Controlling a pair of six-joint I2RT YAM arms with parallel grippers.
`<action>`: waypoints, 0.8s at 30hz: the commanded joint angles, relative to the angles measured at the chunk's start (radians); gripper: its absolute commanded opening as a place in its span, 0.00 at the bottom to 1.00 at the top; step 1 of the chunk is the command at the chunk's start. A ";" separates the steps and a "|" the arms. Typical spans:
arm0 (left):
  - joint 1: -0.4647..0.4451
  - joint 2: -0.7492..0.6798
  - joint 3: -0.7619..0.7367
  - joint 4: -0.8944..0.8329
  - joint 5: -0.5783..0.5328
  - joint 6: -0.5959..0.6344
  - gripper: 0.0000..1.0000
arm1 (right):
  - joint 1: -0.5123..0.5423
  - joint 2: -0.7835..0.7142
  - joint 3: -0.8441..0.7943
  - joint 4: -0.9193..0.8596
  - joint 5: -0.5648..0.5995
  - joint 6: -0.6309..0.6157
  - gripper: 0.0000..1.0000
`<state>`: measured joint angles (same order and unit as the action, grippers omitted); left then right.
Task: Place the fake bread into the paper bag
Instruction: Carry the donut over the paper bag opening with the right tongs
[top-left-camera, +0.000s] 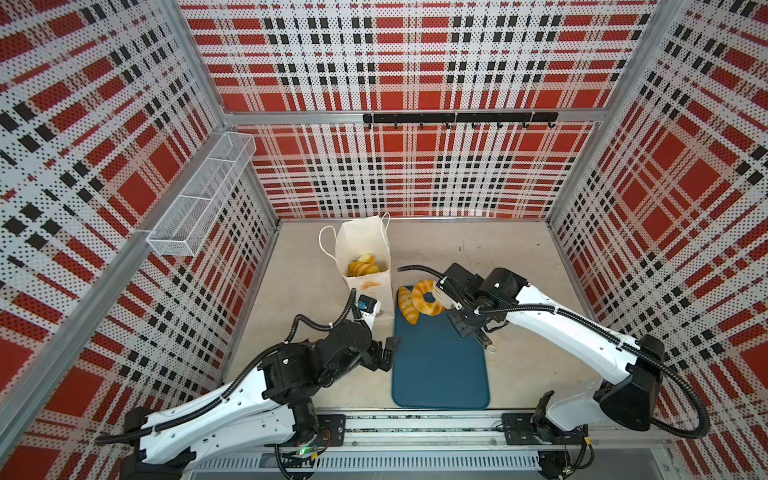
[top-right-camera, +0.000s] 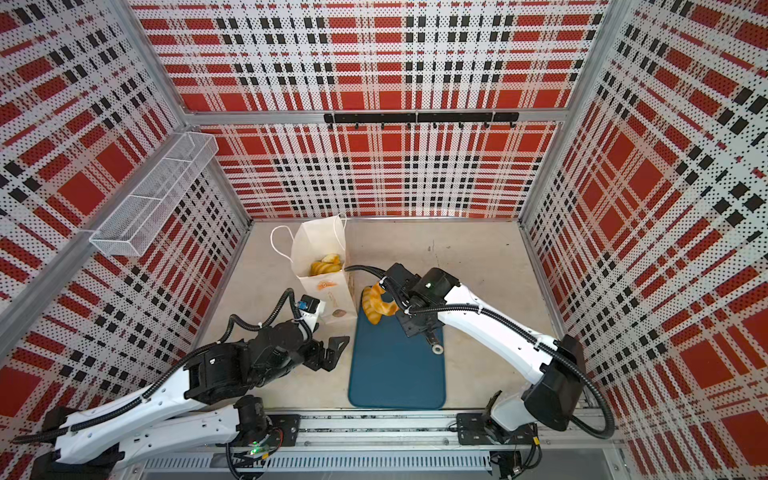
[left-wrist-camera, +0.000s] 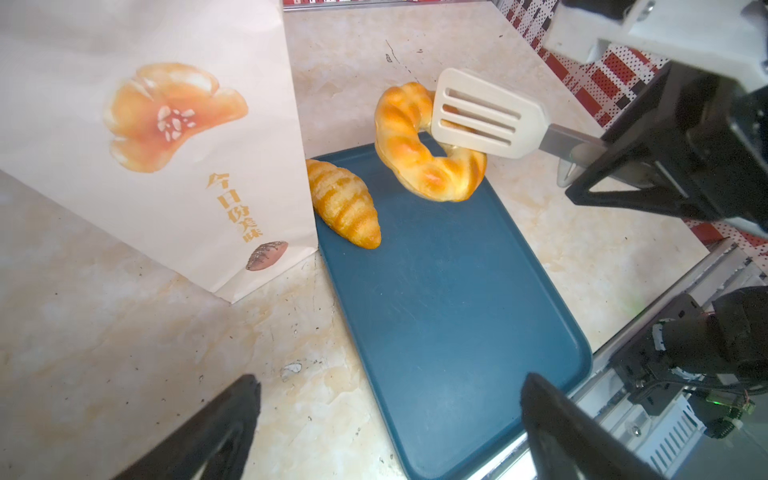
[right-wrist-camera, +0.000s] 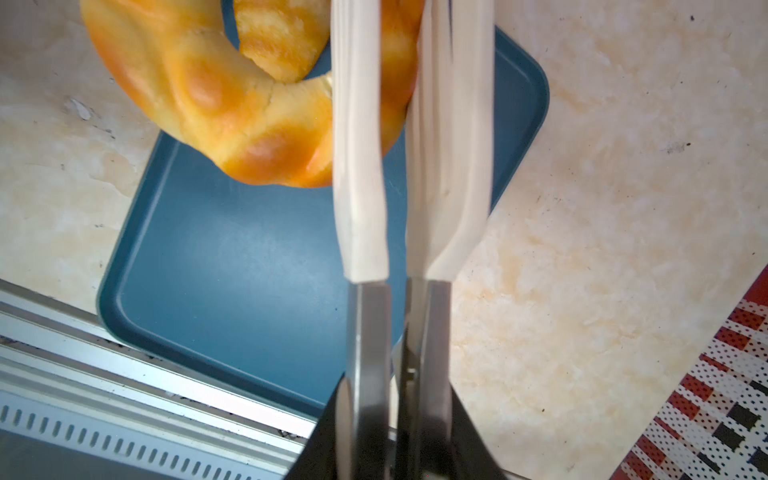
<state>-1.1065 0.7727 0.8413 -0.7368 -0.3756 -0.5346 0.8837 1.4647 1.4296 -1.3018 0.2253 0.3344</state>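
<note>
My right gripper (top-left-camera: 469, 326) (right-wrist-camera: 395, 436) is shut on the metal handles of cream-headed tongs (left-wrist-camera: 486, 112) (right-wrist-camera: 361, 166). The tongs clamp a golden ring doughnut (top-left-camera: 430, 309) (left-wrist-camera: 399, 137) (right-wrist-camera: 187, 83), held on edge over the far end of the teal tray (top-left-camera: 440, 365) (left-wrist-camera: 449, 291). A striped croissant (top-left-camera: 406, 307) (left-wrist-camera: 345, 203) lies on the tray's far left corner, against the paper bag (top-left-camera: 370, 284) (left-wrist-camera: 166, 187). The bag stands open with fake bread (top-left-camera: 361, 266) inside. My left gripper (top-left-camera: 388, 353) (left-wrist-camera: 390, 382) is open and empty at the tray's left edge.
A white wire basket (top-left-camera: 199, 195) hangs on the left wall. A black hook rail (top-left-camera: 457, 118) runs along the back wall. The arms' metal base rail (top-left-camera: 415, 428) borders the tray's near end. The bag's cord handles (top-left-camera: 326, 245) stick out at its left and right sides.
</note>
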 joint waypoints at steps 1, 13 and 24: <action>0.018 -0.013 0.048 -0.041 -0.019 0.035 0.99 | 0.014 -0.044 0.056 -0.008 0.027 0.029 0.30; 0.148 -0.032 0.150 -0.125 0.065 0.129 0.99 | 0.054 -0.060 0.190 -0.036 0.036 0.044 0.31; 0.254 -0.050 0.246 -0.203 0.120 0.194 0.99 | 0.107 0.018 0.402 -0.064 0.087 0.013 0.31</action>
<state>-0.8745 0.7326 1.0546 -0.9058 -0.2760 -0.3725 0.9821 1.4609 1.7809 -1.3815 0.2764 0.3580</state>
